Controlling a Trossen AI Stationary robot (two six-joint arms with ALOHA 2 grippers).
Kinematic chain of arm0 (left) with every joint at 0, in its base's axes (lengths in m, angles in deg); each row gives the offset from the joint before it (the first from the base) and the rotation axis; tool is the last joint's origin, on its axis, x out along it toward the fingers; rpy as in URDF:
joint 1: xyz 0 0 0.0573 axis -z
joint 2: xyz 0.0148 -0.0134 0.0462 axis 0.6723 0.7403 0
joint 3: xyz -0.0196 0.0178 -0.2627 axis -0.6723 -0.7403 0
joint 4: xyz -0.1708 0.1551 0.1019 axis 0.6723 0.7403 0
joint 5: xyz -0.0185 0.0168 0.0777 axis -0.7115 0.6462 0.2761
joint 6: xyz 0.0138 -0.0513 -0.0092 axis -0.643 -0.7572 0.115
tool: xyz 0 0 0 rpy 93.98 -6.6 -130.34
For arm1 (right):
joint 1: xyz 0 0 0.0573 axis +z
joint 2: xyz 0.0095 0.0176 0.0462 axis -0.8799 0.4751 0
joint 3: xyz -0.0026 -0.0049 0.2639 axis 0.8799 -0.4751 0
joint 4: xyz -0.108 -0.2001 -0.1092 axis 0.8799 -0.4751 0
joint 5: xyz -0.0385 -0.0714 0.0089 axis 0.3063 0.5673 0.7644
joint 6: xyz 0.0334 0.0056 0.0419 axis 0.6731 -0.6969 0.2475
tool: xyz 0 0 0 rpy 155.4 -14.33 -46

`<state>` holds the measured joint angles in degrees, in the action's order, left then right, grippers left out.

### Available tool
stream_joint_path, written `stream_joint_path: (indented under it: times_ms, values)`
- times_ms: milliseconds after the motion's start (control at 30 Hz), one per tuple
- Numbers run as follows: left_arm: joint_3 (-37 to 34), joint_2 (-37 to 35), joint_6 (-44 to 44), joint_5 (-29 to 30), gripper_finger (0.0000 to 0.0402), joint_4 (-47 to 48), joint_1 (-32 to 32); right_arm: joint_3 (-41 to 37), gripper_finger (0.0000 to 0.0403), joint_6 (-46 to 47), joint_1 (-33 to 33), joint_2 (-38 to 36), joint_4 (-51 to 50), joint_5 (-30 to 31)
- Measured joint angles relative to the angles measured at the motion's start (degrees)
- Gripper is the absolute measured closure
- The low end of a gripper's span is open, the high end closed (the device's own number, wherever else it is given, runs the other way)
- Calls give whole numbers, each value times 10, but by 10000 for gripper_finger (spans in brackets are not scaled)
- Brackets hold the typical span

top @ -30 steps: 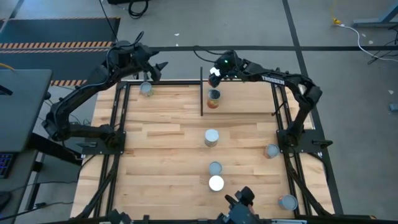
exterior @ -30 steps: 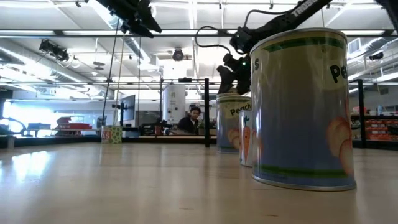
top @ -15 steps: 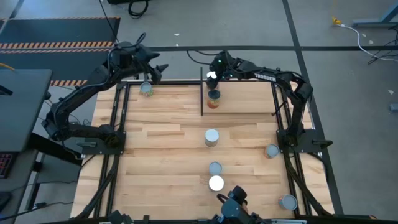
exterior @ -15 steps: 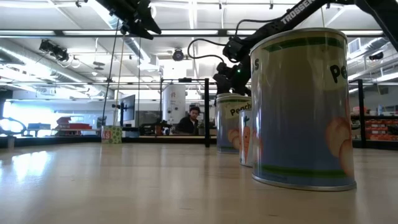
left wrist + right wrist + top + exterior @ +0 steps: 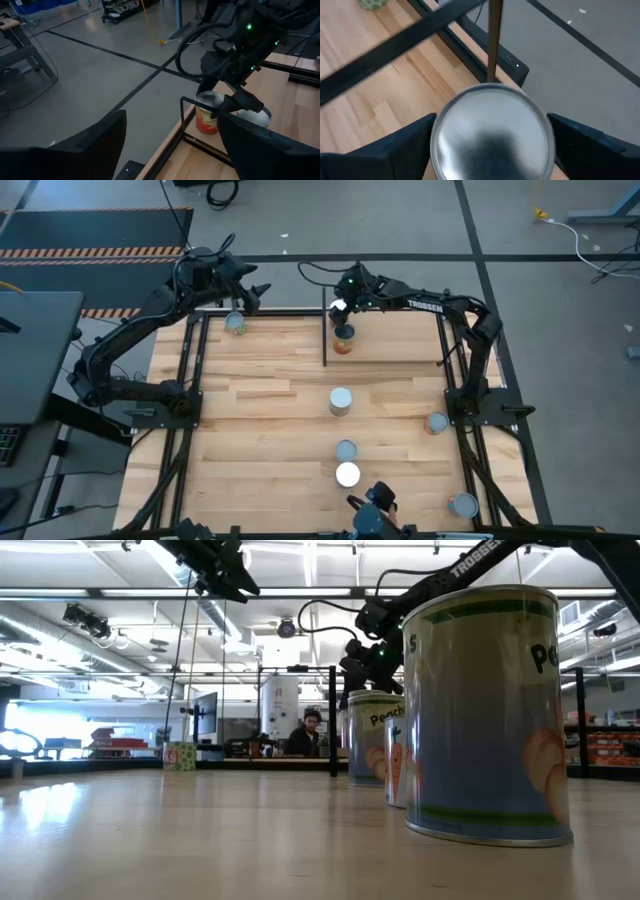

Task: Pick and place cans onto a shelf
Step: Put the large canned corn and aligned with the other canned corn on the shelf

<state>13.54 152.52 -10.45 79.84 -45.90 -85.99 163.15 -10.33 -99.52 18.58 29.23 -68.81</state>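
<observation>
Here, the right gripper (image 5: 492, 150) is held spread wide around the silver-topped, orange-labelled can (image 5: 492, 132) standing on the raised light-wood shelf (image 5: 400, 340) beside a thin black post (image 5: 324, 325), gripping nothing. If withdrawn carelessly, the can could be clipped and toppled. The left gripper (image 5: 250, 290) waits open, empty, near the table's far-left corner.
</observation>
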Motion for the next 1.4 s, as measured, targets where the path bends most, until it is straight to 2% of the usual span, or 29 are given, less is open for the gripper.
stream_joint_path:
  times_ms: [267, 767, 1200, 1400]
  values:
    - [0, -1, 0, 0, 84, 0, 0, 0, 28, 11, 0, -6, -18, 41]
    - [0, -1, -4, -1, 84, 23, 0, 2, 34, 1, 12, -11, -29, 35]
    - [0, -15, -21, -10, 84, 27, 38, 45, 34, -2, 16, -16, -60, 50]
    - [0, -48, -32, -10, 84, 26, 50, 52, 36, -2, 14, -19, -87, 93]
